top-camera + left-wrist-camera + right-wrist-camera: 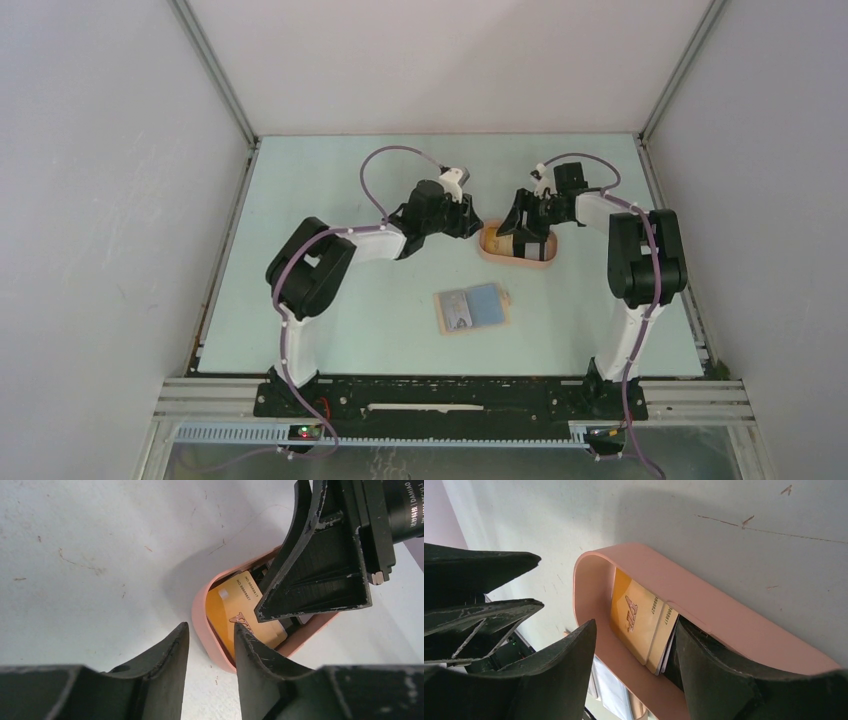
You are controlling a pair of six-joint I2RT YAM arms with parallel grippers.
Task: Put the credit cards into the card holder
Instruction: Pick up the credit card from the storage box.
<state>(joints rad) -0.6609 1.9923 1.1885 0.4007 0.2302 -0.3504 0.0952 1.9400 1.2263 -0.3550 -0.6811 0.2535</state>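
The peach oval tray (530,263) sits mid-worktop (340,190), its long axis running left to right and dipping slightly at the right. The cards (493,241) lie along its length, the orange-yellow ones at its left, rounded end. The wrist views show a small stack there (631,615): an orange-yellow card on top with a brown logo and a printed number along one edge, a second orange-yellow card shifted out from under it with its own number showing, and a pale edge below those. The claws cover part of the stack, so I cannot tell which way its long axis runs.

The holder (472,308) lies open and flat on the worktop, nearer the arms than the tray and apart from it. Its long axis is roughly left to right, tilted a little. It has a tan border, with a greyish face on its left half and a blue one on its right; finer detail is too small to read.

The left claw (210,630) hangs at the tray's left end with its fingers apart. One finger is outside the wall (200,620) and the other is over the inside, with bare worktop showing between the outer finger and the rim; it grips nothing.

The right claw (634,627) stands wide apart. One finger (724,680) is down inside the tray against the stack's edge, and the other is outside the near wall. No card is clamped.
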